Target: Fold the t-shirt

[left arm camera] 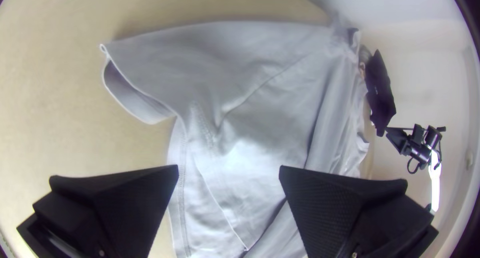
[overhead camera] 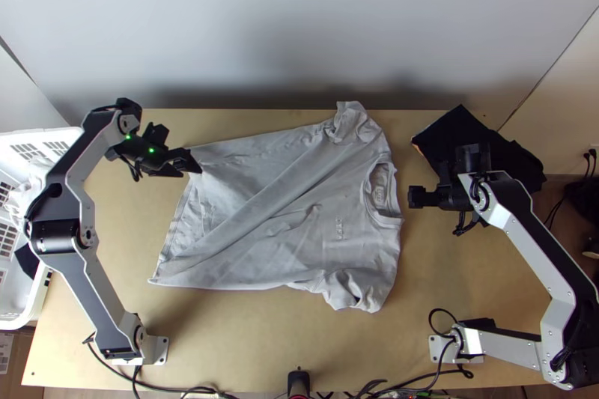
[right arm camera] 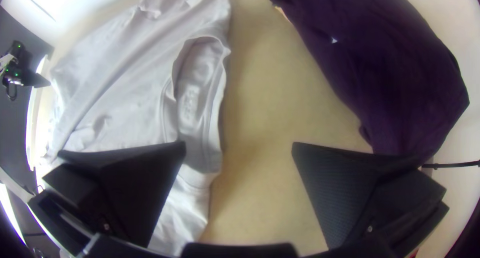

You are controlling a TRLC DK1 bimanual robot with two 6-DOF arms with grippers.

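T-shirt (overhead camera: pixel 299 212), one, pale grey, laid out on the table (overhead camera: pixel 254 339), lightly rumpled. We judge it light, limp and hardly fragile, apt to crease if dragged; we would pinch through both layers at the far sleeve (overhead camera: pixel 350 126) and far end of the hem (overhead camera: pixel 180 219). Left gripper (left arm camera: pixel 229 167), by the hem: released, empty. Right gripper (right arm camera: pixel 239 144), near the collar (overhead camera: pixel 385 218): likewise.

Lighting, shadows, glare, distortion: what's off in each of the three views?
Top view: dark, soft-edged shading low on the wall behind the table. Left wrist view: fisheye bend, dark corners, brighter patch on the t-shirt. Right wrist view: fisheye bend again, strong glare upper left, soft shadow on the table beside the t-shirt.
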